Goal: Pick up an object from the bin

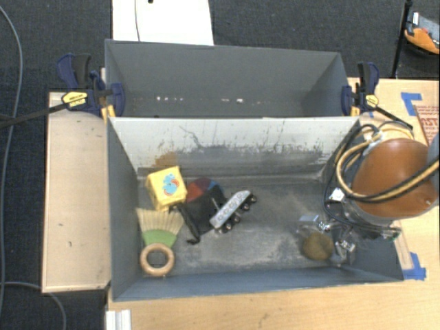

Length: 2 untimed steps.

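Hanging at the right end of the grey metal bin, the gripper sits immediately right of a dull brown rounded lump. Whether it grips anything cannot be told.

Yellow block, black obj, grey wheeled strip, cream-green shuttlecock, wooden ring

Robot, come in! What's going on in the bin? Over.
Gripper low at the right end of the bin. Small brown lump beside it, not lifted. Yellow block and heap far left, out of the way.
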{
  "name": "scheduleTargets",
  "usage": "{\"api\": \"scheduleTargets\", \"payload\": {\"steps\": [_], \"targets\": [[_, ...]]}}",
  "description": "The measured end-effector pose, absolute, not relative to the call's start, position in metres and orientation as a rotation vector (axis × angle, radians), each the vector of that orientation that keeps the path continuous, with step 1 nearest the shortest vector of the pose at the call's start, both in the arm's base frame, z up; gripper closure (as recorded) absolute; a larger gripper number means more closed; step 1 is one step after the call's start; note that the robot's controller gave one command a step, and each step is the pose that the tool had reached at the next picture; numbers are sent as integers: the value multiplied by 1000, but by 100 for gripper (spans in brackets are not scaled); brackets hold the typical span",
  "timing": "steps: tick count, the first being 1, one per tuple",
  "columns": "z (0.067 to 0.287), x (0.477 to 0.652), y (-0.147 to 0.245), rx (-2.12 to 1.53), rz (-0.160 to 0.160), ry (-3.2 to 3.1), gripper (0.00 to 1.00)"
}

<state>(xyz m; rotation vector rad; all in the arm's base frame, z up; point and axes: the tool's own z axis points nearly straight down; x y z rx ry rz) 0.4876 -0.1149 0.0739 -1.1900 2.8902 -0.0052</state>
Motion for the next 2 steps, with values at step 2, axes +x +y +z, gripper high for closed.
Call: {"api": "scheduleTargets", "payload": {"steps": [2], "targets": [[111, 483, -113, -1201, 2, 2895, 100]]}}
